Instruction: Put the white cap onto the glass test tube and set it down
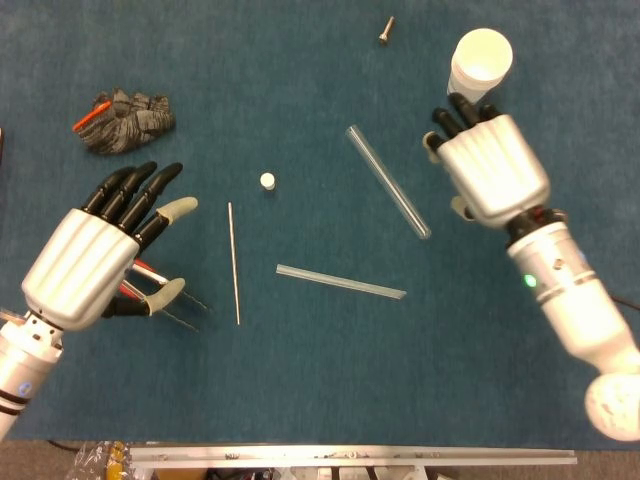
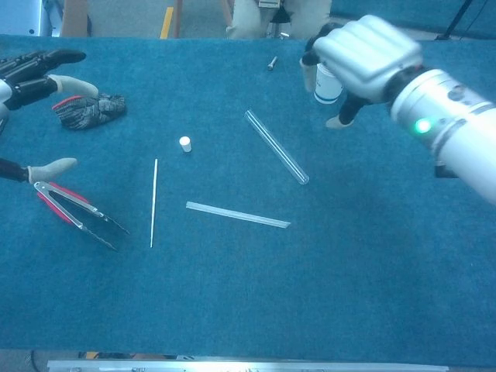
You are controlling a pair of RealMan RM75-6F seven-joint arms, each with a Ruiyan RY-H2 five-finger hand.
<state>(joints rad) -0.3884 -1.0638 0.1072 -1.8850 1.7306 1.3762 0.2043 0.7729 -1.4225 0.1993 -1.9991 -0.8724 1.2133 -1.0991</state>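
Right hand [image 1: 490,165] empty, fingers loosely apart, beside glass test tube [image 1: 388,181]; tube may roll away from fingertips. Left hand [image 1: 95,250] spread, empty; white cap [image 1: 267,181] beyond fingertips, easily knocked.

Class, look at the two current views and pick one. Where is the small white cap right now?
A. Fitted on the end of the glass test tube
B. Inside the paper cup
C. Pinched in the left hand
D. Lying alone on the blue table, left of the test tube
D. The white cap lies by itself on the blue table, apart from the glass test tube to its right; neither the left hand nor the right hand touches it.
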